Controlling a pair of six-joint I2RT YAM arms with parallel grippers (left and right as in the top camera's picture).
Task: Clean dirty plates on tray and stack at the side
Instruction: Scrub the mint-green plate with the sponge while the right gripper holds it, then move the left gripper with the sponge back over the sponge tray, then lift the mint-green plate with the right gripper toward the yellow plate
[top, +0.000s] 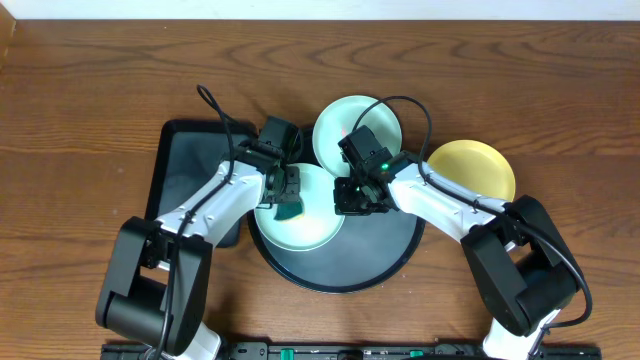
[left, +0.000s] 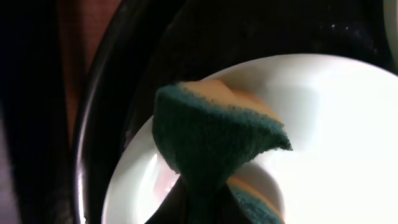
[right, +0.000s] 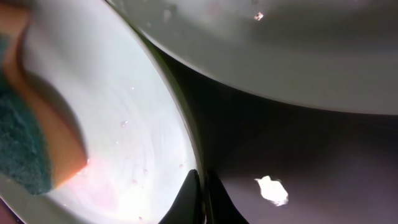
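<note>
Okay, overhead view: tray (top: 390, 250) sits mid-desk (top: 90, 100), round and black. First mint plate (top: 300, 235) lies flat in the tray on its 9 o'clock side, and both arms meet over it.

Left pincer (top: 288, 192) is clamped on a sponge (top: 290, 211), which is folded with the green scouring face out and an orange core showing. In the left wrist view the sponge (left: 211, 143) presses down on the first mint plate (left: 336, 124) close to its rim.

Right pincer (top: 358, 197) is at that plate's 3 o'clock edge. In the right wrist view the right pincer (right: 200, 196) has its fingertips nearly together, pinched on the rim of the first mint plate (right: 137, 124), with dark tray (right: 298, 143) floor just beside.

Second mint plate (top: 350, 125) is at the tray's 12 o'clock. Its near edge hangs over the tray, seen as second mint plate (right: 280, 50) in the right wrist view.

Yellow plate (top: 472, 168) is on the desk at the tray's 2 o'clock, off the tray. Nothing is stacked.

Rectangular tray (top: 185, 170) is at 9 o'clock, under the left arm.
</note>
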